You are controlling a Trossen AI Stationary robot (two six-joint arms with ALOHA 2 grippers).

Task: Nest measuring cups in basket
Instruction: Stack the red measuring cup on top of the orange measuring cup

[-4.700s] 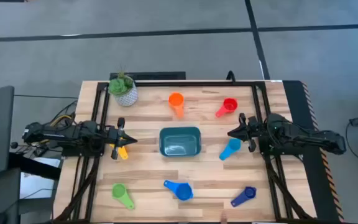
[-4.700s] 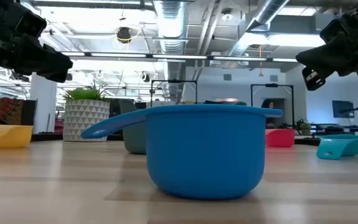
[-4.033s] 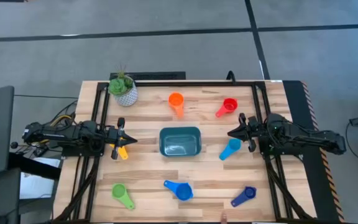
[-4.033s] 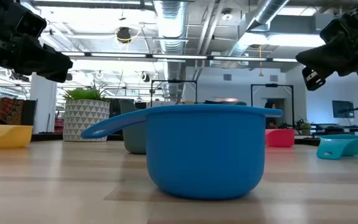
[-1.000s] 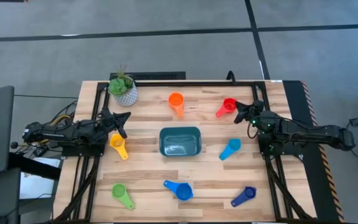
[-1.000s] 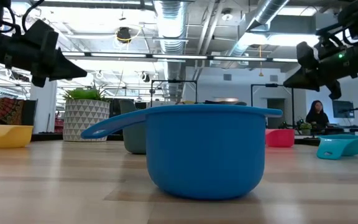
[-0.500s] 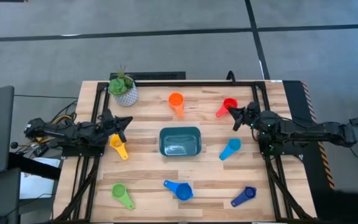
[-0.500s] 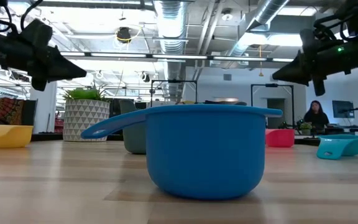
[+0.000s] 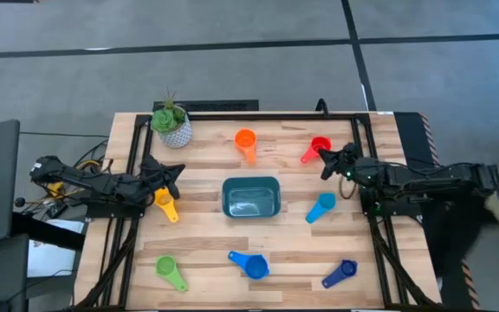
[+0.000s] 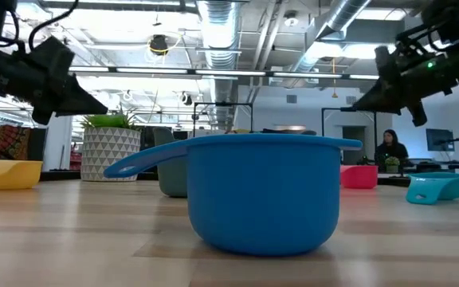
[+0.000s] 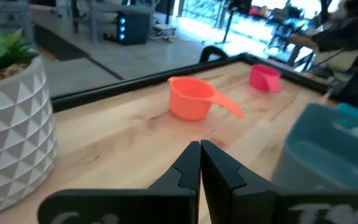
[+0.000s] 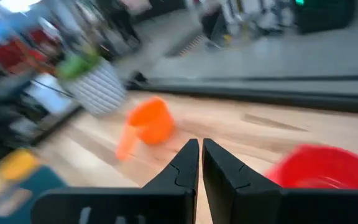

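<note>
The teal basket (image 9: pixel 251 197) sits mid-table. Around it lie the cups: orange (image 9: pixel 246 141), red (image 9: pixel 316 148), light blue (image 9: pixel 320 206), dark blue (image 9: pixel 340 273), blue (image 9: pixel 250 263), green (image 9: pixel 170 272) and yellow (image 9: pixel 165 203). My left gripper (image 9: pixel 177 169) is shut and empty, above the table just beyond the yellow cup; its wrist view shows the orange cup (image 11: pixel 194 99) and the basket (image 11: pixel 328 149). My right gripper (image 9: pixel 324 157) is slightly open and empty, next to the red cup (image 12: pixel 325 168).
A white patterned pot with a green plant (image 9: pixel 171 123) stands at the far left corner. Black rails (image 9: pixel 137 173) run along the table's left, right and far sides. The blue cup (image 10: pixel 253 191) fills the low view's middle.
My right gripper has gone toward the table's far edge, closing on the red cup, and has tipped down a little. My left gripper has shifted slightly toward the far side. The left stays shut, the right slightly open. No cup has moved.
</note>
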